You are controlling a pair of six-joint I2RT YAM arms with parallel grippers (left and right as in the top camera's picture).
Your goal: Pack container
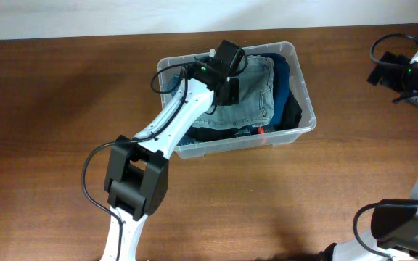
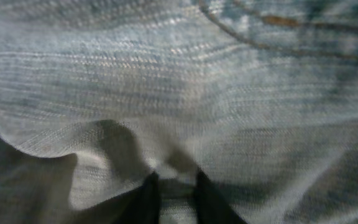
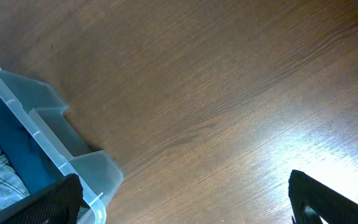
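The container (image 1: 307, 109) is a clear plastic bin on the wooden table, filled with folded clothes. Light blue jeans (image 1: 256, 90) lie on top of them. My left gripper (image 1: 227, 88) reaches down into the bin onto the jeans. In the left wrist view denim (image 2: 185, 81) fills the frame, and the left gripper (image 2: 178, 199) stands slightly open with a raised fold of denim lying between its dark fingers (image 2: 145, 202). My right gripper (image 1: 405, 76) hovers at the far right of the table. In the right wrist view it (image 3: 182, 196) is wide open over bare wood, beside the container's corner (image 3: 48, 134).
Dark blue cloth (image 1: 285, 76) and black cloth (image 1: 290, 112) lie under the jeans at the bin's right side. A small orange-red tag (image 1: 262, 130) shows near the front wall. Cables hang at the right arm (image 1: 383, 51). Brown wooden table (image 1: 64, 94) surrounds the bin.
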